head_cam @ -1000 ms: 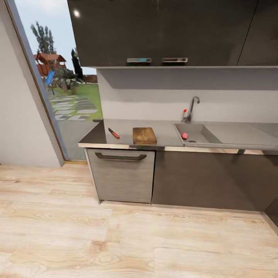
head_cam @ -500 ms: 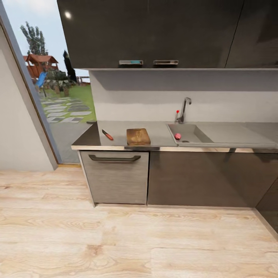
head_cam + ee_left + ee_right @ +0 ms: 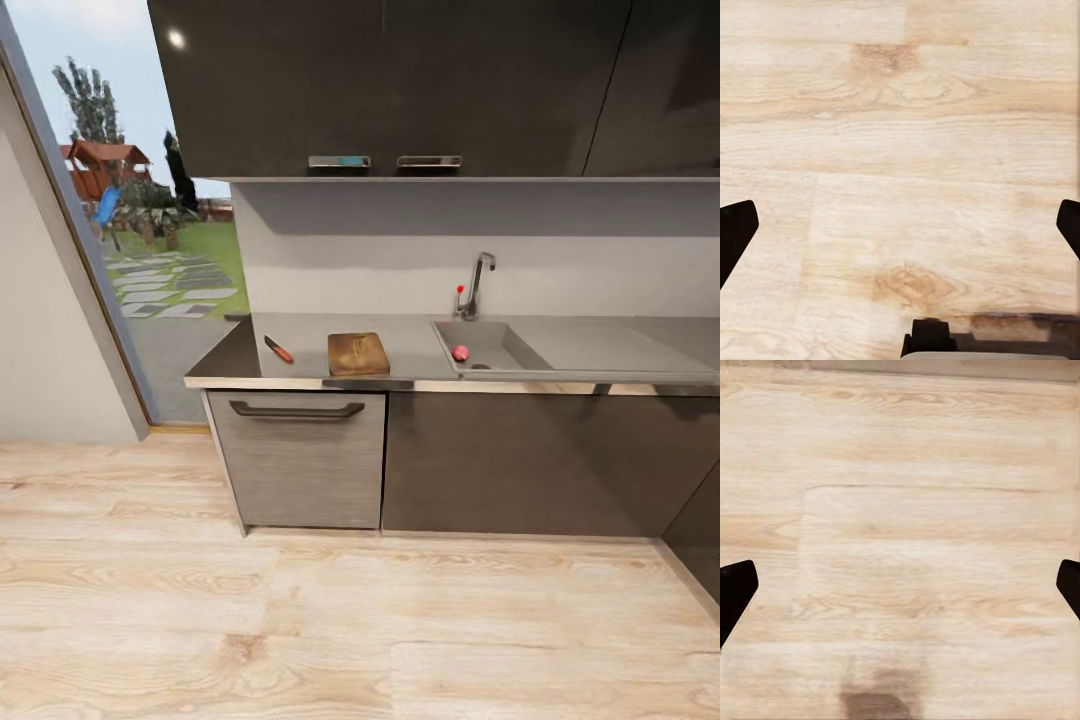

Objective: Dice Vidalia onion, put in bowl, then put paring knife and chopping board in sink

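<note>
Pink and small, the onion (image 3: 460, 352) is seen lying inside the sink (image 3: 500, 362), near the basin's front wall and below the faucet (image 3: 477, 283). To the sink's left on the countertop (image 3: 420, 345) lies the chopping board (image 3: 358, 353), and further left the paring knife (image 3: 278, 349), its long axis slanted across the counter. Both grippers, left gripper (image 3: 900, 225) and right gripper (image 3: 900, 585), are pointed down at the wooden floor (image 3: 350, 620) with fingers spread wide and nothing held. The sink is judged well apart from either; which arm is nearer cannot be told.
</note>
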Robot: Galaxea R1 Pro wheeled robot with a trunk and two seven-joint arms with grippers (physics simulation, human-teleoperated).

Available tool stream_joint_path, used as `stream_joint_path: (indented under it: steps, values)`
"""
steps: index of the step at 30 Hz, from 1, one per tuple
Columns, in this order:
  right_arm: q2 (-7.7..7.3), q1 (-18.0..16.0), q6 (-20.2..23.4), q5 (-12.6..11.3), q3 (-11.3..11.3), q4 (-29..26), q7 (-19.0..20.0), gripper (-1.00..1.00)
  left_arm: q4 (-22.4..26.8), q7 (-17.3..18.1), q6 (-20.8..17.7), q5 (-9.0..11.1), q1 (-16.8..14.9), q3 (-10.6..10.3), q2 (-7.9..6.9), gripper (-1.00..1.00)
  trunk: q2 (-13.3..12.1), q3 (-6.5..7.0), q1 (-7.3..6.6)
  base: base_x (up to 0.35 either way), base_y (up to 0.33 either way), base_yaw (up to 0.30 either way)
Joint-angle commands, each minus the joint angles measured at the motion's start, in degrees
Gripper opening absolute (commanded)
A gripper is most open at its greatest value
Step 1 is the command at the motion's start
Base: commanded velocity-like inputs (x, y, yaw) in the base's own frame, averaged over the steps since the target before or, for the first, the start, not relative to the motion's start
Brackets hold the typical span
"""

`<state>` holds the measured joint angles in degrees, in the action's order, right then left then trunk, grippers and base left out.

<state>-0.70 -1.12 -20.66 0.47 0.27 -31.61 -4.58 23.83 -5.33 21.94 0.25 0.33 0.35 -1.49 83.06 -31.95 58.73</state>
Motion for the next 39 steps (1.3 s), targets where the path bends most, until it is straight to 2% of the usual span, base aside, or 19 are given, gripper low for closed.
stream_joint_path:
  steps: [1,4,6,7,8,10,12,13,14,16,20,22,25,27,29,32,39]
  values:
    - [0.03,-0.02,-0.13,0.05,-0.01,-0.64,-0.33,1.0,0.08,-0.12,0.07,0.02,0.02,0.0,0.03,1.0,0.02,-0.04,0.0,0.0,0.0,0.0]
    - [0.19,-0.02,0.08,0.05,-0.01,-4.49,-1.45,1.0,0.08,-0.12,0.06,0.02,0.02,0.0,0.06,1.0,0.02,-0.04,0.0,0.0,0.0,0.0]
    - [0.44,-0.02,1.4,0.05,0.08,-11.89,-3.75,1.0,0.08,-0.12,0.06,0.02,0.02,0.0,0.08,1.0,0.02,-0.04,0.0,0.0,0.0,0.0]
    - [0.56,-0.02,2.08,0.05,0.11,-13.82,-4.3,1.0,0.08,-0.12,0.07,0.02,0.02,0.0,0.08,1.0,0.02,-0.04,0.0,0.0,0.0,0.0]
    - [1.09,-0.02,5.26,0.05,0.34,-19.84,-5.65,1.0,0.08,-0.12,0.06,0.02,0.02,0.0,0.08,1.0,0.02,-0.04,0.0,0.0,0.0,0.0]
    - [1.51,-0.02,8.29,0.05,0.7,-24.06,-6.26,1.0,0.08,-0.12,0.07,0.02,0.02,0.0,0.08,1.0,0.02,-0.04,0.0,0.0,0.0,0.0]
    - [2.12,-0.02,15.22,0.02,1.77,-32.59,-6.92,1.0,0.08,-0.12,0.06,0.03,0.02,0.0,0.09,1.0,0.02,-0.04,0.0,0.0,0.0,0.0]
    - [2.2,-0.02,16.92,0.01,2.05,-34.71,-7.01,1.0,0.08,-0.12,0.05,0.04,0.02,0.0,0.09,1.0,0.02,-0.04,0.0,0.0,0.0,0.0]
    - [2.4,-0.02,21.74,-0.01,2.85,-40.9,-7.19,1.0,0.03,-0.12,0.04,0.03,0.02,0.0,0.09,1.0,0.02,-0.04,0.0,0.0,0.0,0.0]
    - [2.54,-0.02,27.34,-0.02,3.84,-48.77,-7.35,1.0,-0.27,-0.12,0.04,0.02,0.02,0.0,0.09,1.0,0.02,-0.04,0.0,0.0,0.0,0.0]
    - [2.57,-0.02,34.63,-0.01,5.57,-58.03,-7.43,1.0,-0.62,-0.12,0.05,0.02,0.02,0.0,0.12,1.0,0.02,-0.04,0.0,0.0,0.0,0.0]
    - [2.8,-0.33,37.15,0.03,6.2,-60.48,-7.45,1.0,-0.82,-0.12,0.04,0.02,0.02,0.0,0.14,1.0,0.02,-0.04,0.0,0.0,0.0,0.0]
    - [6.22,-2.46,39.07,0.13,6.61,-61.73,-7.51,1.0,-1.04,-0.12,0.04,-0.01,0.02,0.0,0.16,1.0,0.02,-0.04,0.0,0.0,0.0,0.0]
    - [7.89,-3.43,40.29,0.95,6.69,-61.94,-7.72,1.0,-1.1,-0.12,0.03,-0.04,0.02,0.0,0.17,1.0,0.02,-0.04,0.0,0.0,0.0,0.0]
    - [8.82,-4.33,41.56,2.55,6.72,-62.02,-8.03,1.0,-1.12,-0.12,0.03,-0.04,0.02,0.0,0.17,1.0,0.02,-0.04,0.0,0.0,0.0,0.0]
    - [9.62,-5.11,42.67,5.51,6.84,-62.02,-8.33,1.0,-1.15,-0.12,0.03,0.0,0.02,0.0,0.17,1.0,0.02,-0.04,0.0,0.0,0.0,0.0]
    - [9.87,-5.36,43.08,6.71,6.93,-61.94,-8.42,1.0,-1.15,-0.12,0.03,0.01,0.02,0.0,0.16,1.0,0.02,-0.04,0.0,0.0,0.0,0.0]
